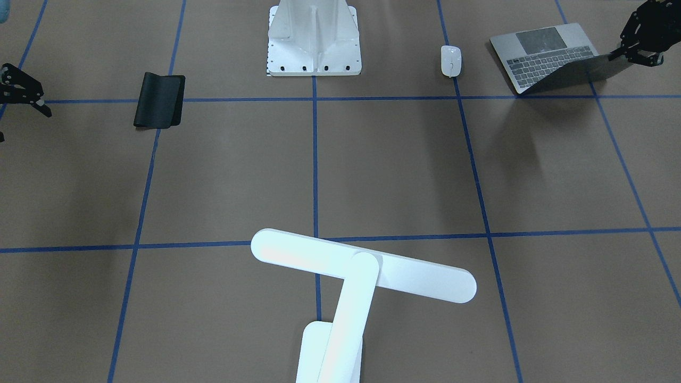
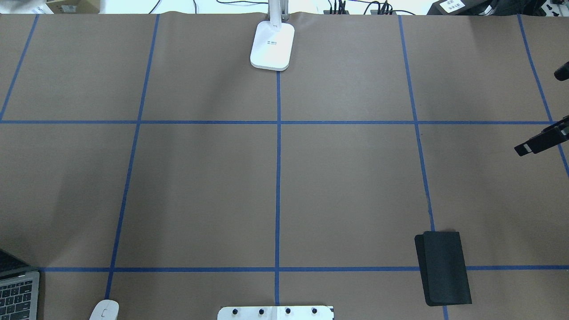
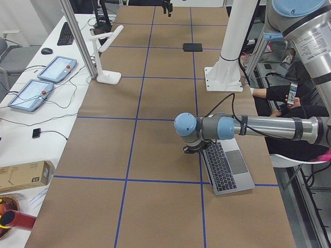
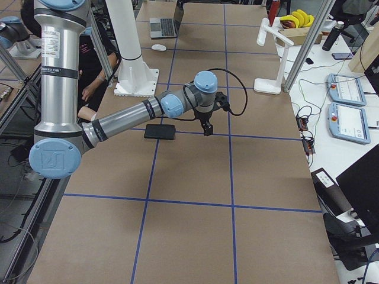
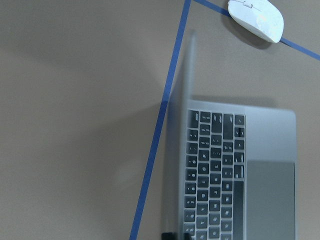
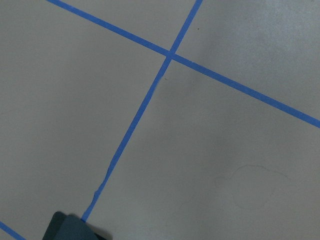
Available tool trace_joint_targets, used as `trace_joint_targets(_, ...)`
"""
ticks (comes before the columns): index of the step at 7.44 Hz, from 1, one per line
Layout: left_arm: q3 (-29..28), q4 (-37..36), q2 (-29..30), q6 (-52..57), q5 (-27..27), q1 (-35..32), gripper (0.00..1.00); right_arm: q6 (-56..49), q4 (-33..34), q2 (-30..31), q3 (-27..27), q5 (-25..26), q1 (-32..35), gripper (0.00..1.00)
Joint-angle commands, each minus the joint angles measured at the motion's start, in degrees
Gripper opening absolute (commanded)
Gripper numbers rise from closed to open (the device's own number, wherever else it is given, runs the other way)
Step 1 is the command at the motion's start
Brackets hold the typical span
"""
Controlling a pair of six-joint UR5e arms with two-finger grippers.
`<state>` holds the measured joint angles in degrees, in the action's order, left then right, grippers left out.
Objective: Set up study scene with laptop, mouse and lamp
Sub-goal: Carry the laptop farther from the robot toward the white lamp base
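Grip on the laptop (image 1: 548, 56) is made by the left gripper (image 1: 636, 57): its two fingers are clamped on the free edge of the lid, which stands partly raised over the keyboard. The laptop base lies flat on the table (image 1: 223, 175), well out from the white pedestal (image 1: 314, 40) on the robot's left side, trackpad toward the robot. The mouse (image 1: 450, 60) lies between pedestal and laptop, nearer the laptop, touching neither. The right gripper (image 4: 205, 125) hangs above the table on the pedestal's other side, fingers spread, nothing between them. The black mat (image 1: 159, 100), folded over, lies between that gripper and the pedestal. The lamp (image 1: 362, 271) stands straight across the table from the pedestal, at the far edge, bar head out over the table.
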<state>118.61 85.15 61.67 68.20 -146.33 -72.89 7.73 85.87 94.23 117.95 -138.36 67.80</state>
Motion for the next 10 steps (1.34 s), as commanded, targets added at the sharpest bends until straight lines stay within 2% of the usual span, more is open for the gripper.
trace_joint_targets(1,0.7,-0.1,0.0,0.0,-0.1,-0.1,0.05,0.0,0.1,-0.1,0.0,0.0,-0.2,1.00)
trace_joint_targets(5,1.7,-0.1,1.3,0.0,-0.6,-1.3,0.04,0.1,0.2,-0.2,0.0,-0.1,-0.6,1.00)
trace_joint_targets(7,1.6,-0.2,3.3,0.0,-0.6,-4.4,0.04,0.2,0.3,-0.5,0.0,0.0,-1.1,1.00)
trace_joint_targets(8,1.7,-1.5,5.2,-0.1,-0.7,-6.0,0.04,0.2,0.3,-0.5,-0.1,0.0,-1.2,1.00)
trace_joint_targets(10,1.7,-9.6,13.0,-0.5,-0.7,-8.8,0.04,0.2,0.3,-0.6,-0.7,0.0,-1.2,1.00)
